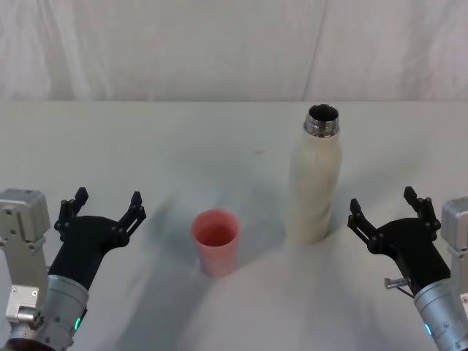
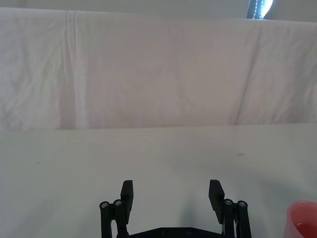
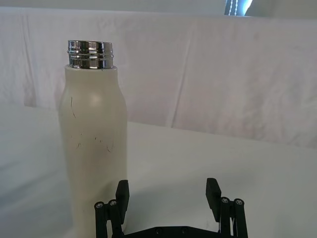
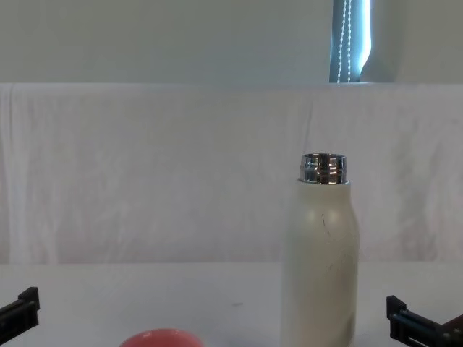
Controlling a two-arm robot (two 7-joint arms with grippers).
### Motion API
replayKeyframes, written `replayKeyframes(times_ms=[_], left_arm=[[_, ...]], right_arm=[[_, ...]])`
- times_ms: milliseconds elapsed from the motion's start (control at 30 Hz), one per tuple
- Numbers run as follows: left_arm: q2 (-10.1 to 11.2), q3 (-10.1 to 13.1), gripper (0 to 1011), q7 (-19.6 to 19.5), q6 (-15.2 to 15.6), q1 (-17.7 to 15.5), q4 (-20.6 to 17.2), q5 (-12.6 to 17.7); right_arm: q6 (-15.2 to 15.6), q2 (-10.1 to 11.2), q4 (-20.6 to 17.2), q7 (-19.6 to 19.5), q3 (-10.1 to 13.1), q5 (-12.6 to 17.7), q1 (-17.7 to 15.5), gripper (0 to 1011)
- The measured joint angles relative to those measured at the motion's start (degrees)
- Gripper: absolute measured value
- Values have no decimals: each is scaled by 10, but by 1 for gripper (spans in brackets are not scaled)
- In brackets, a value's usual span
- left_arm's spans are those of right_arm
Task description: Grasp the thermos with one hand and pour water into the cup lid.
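Note:
The thermos [image 1: 315, 179] stands upright right of centre on the table, cream-white with an uncapped chrome neck; it also rises in the chest view [image 4: 320, 264] and the right wrist view [image 3: 94, 144]. The cup lid [image 1: 216, 241], a small salmon-pink cup, stands upright to its left, with its rim low in the chest view [image 4: 160, 338] and at the left wrist view's corner [image 2: 302, 220]. My right gripper [image 1: 385, 206] [image 3: 167, 193] is open, just right of the thermos and apart from it. Left of the cup lid, my left gripper [image 1: 104, 205] [image 2: 171, 194] is open and holds nothing.
A white cloth covers the table [image 1: 146, 146] and hangs as a backdrop [image 4: 145, 173] behind it. Free room lies between the cup lid and my left gripper, and across the far half of the table.

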Motion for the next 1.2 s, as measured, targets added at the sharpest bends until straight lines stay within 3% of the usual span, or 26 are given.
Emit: replayKeyframes(times_ms=[1200], left_arm=[[0,0,1001,0,0,0,0,0]], right_arm=[[0,0,0,0,0,0,0,999]])
